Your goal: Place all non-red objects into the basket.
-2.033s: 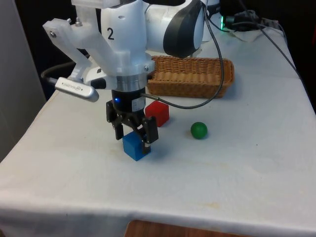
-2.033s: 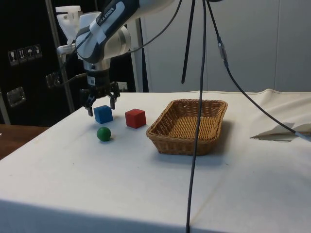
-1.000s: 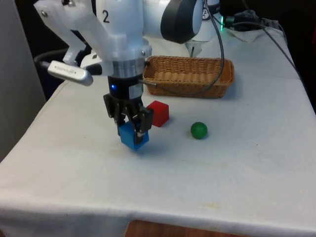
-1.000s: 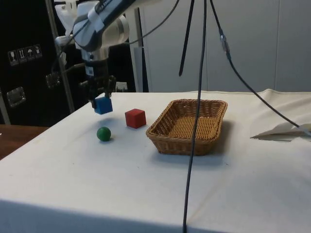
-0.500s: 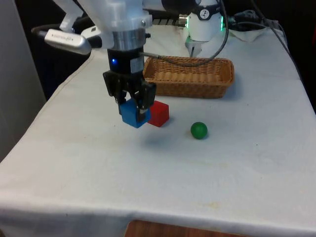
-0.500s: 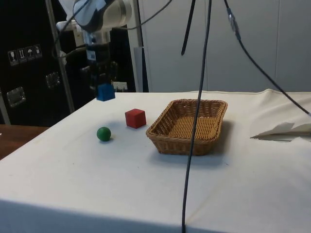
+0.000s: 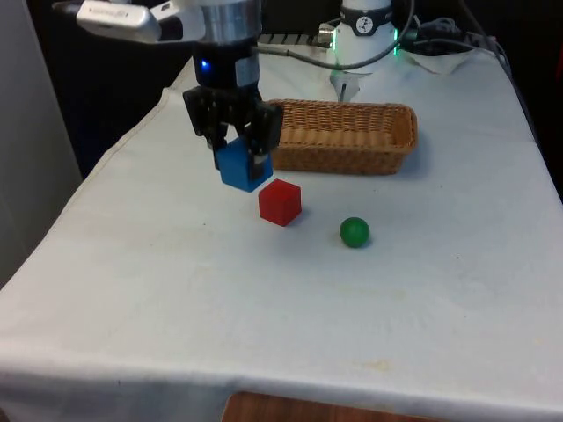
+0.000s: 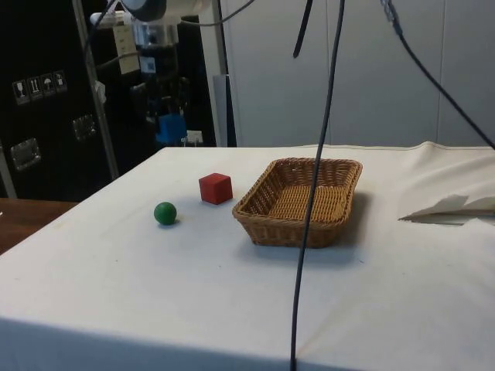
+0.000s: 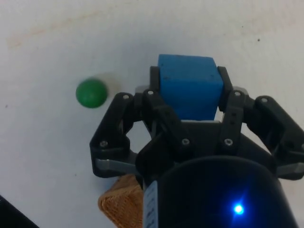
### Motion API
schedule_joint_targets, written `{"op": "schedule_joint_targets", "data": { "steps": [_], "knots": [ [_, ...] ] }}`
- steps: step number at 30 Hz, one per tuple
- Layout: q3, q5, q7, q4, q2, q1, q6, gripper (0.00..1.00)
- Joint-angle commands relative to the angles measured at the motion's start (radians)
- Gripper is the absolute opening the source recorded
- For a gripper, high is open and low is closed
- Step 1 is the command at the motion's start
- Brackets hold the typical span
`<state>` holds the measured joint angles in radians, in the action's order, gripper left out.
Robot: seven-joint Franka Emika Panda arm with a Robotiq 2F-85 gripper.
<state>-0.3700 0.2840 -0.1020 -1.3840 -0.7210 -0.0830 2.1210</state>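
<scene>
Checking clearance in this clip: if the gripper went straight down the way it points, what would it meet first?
Probably bare tablecloth. The gripper, shut on the blue cube, hangs near the red cube but seemingly not over it; depth is uncertain.

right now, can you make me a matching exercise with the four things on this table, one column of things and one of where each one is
Things:
1. blue wooden cube
2. red wooden cube
3. green ball
4. woven wicker basket

Places:
A. empty, on the cloth at the far side in the front view
B. held off the cloth between the jaws of the black gripper
C. on the cloth, towards the front view's right of the red cube
D. on the cloth between the ball and the basket in the side view

Pairs: 1-B, 2-D, 3-C, 4-A
</scene>
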Motion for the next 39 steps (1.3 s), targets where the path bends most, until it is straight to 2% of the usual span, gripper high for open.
{"op": "schedule_joint_targets", "data": {
  "steps": [1, 6, 7, 8, 16, 17, 18, 23, 25, 26, 28, 32, 33, 34, 39],
  "knots": [
    [-0.004, -0.006, 0.005, -0.013, 0.017, -0.005, -0.003, 0.04],
    [-0.009, -0.016, 0.017, -0.034, 0.061, -0.013, -0.036, 0.04],
    [-0.005, -0.011, 0.016, -0.019, 0.048, -0.007, -0.042, 0.04],
    [-0.009, -0.02, 0.017, -0.046, 0.077, -0.016, -0.042, 0.04],
    [-0.01, -0.034, 0.012, -0.109, 0.148, -0.033, -0.048, 0.04],
    [-0.005, -0.028, 0.015, -0.084, 0.126, -0.025, -0.059, 0.04],
    [-0.009, -0.035, 0.011, -0.127, 0.166, -0.037, -0.043, 0.04],
    [-0.008, -0.034, 0.015, -0.176, 0.21, -0.044, -0.023, 0.04],
    [-0.007, -0.033, 0.017, -0.196, 0.226, -0.045, -0.015, 0.04],
    [-0.005, -0.032, 0.016, -0.173, 0.208, -0.041, -0.037, 0.04],
    [-0.007, -0.032, 0.019, -0.213, 0.24, -0.047, -0.009, 0.04],
    [-0.006, -0.031, 0.029, -0.253, 0.275, -0.047, 0.002, 0.04],
    [-0.005, -0.032, 0.025, -0.235, 0.261, -0.044, -0.016, 0.04],
    [-0.005, -0.031, 0.031, -0.26, 0.282, -0.047, 0.004, 0.04],
    [-0.004, -0.029, 0.048, -0.304, 0.322, -0.048, 0.011, 0.04]
  ]
}}
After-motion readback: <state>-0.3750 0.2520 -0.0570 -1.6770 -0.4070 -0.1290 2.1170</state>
